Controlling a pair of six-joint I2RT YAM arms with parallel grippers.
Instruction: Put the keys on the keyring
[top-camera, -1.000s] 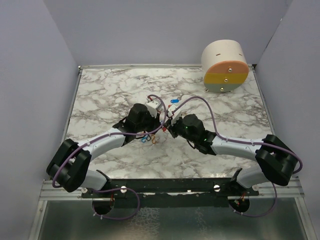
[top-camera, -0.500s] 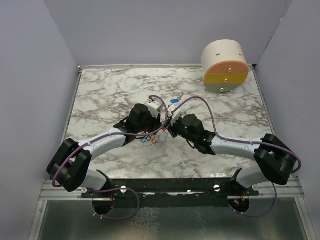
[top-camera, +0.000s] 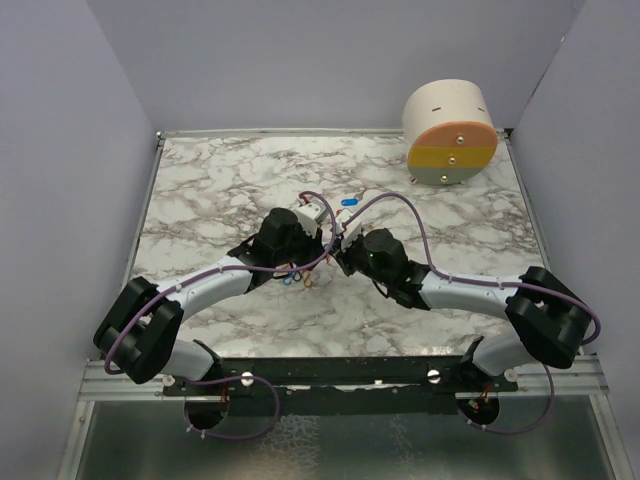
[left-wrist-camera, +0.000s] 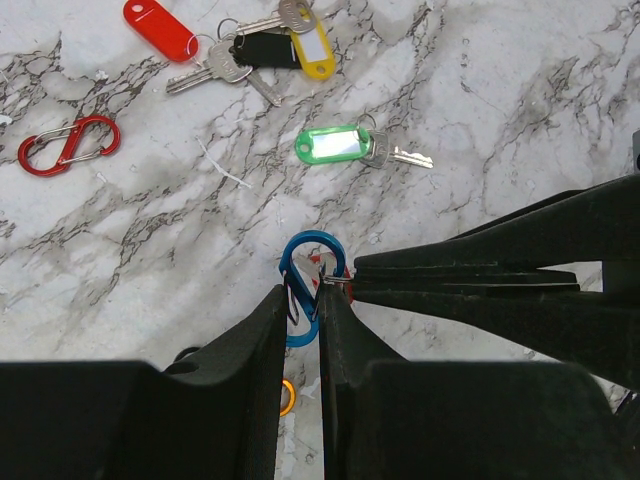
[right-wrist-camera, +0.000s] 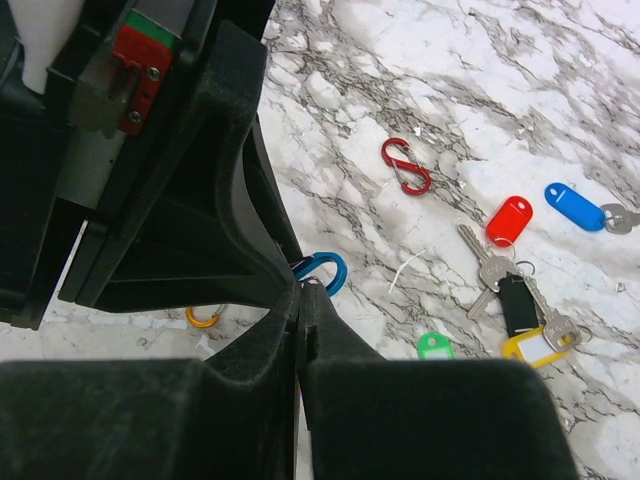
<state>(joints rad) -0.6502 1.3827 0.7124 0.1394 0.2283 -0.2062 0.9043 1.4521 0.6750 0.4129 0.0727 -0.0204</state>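
Observation:
My left gripper (left-wrist-camera: 303, 292) is shut on the blue S-shaped keyring clip and holds it well above the marble. The clip also shows in the right wrist view (right-wrist-camera: 328, 270). An orange loop (left-wrist-camera: 287, 397) lies below it. My right gripper (right-wrist-camera: 300, 292) is shut, its tips against the blue clip, with a thin metal piece of a key pinched at the tip. Its fingers (left-wrist-camera: 470, 290) reach in from the right. Loose keys lie beyond: a green-tagged key (left-wrist-camera: 335, 143), a red tag (left-wrist-camera: 160, 28), black and yellow tags (left-wrist-camera: 275, 47), and a blue tag (right-wrist-camera: 575, 206).
A red S-shaped clip (left-wrist-camera: 68, 143) lies alone on the marble (top-camera: 220, 180). A round cream box with orange and yellow bands (top-camera: 452, 135) stands at the back right. Purple walls close both sides. The two arms meet mid-table, their cables arching above.
Almost nothing: both grippers stay together at the blue clip. The right arm has shifted very slightly.

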